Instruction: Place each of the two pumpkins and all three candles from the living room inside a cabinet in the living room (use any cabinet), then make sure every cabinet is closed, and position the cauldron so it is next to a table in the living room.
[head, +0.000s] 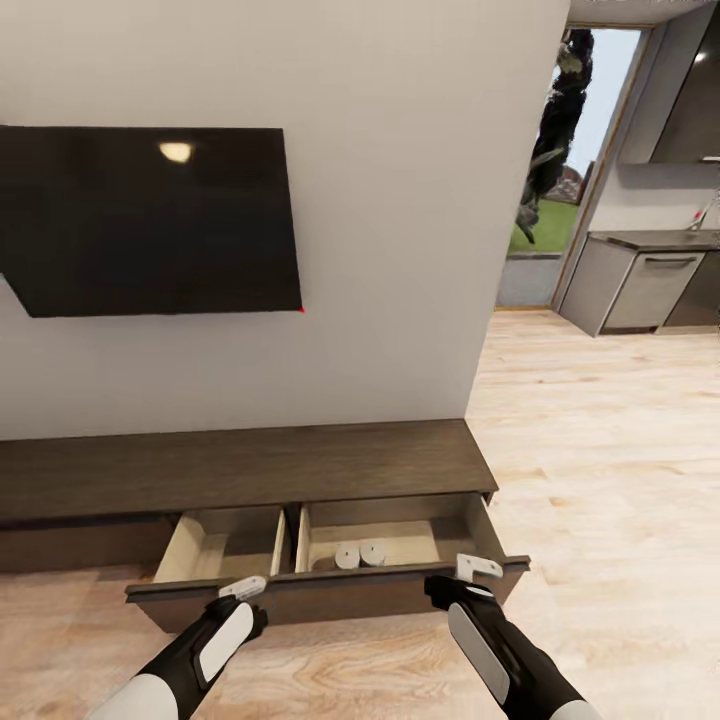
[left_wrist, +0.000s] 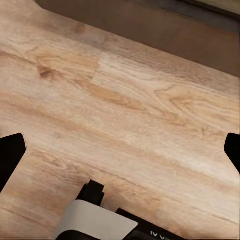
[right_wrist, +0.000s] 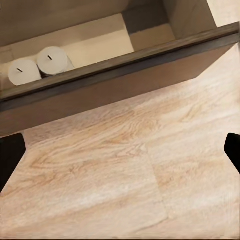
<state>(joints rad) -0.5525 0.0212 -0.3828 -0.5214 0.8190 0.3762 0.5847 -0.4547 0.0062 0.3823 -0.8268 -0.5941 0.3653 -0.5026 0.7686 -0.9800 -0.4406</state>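
A white wall (head: 380, 200) carries a dark flat screen (head: 150, 220), and light wood floor (head: 600, 450) runs off to the right toward a kitchen counter (head: 650, 270) and an open doorway (head: 560, 160). Along the foot of the wall stands the cabinet (head: 250, 465), long, low and dark brown, with its wide drawer (head: 330, 585) pulled out at the right end. The drawer has two pale compartments. In the right one, against its front edge and near the divider, stand the candles (head: 360, 554): two pale round ones touching each other, with perhaps a third beside them, too dim to be sure. The right wrist view shows two candles (right_wrist: 37, 65) just behind the drawer front. The left pincer (head: 243, 588) and the right pincer (head: 478, 568) both hover at the drawer's front edge, each with fingers spread wide and nothing between them.
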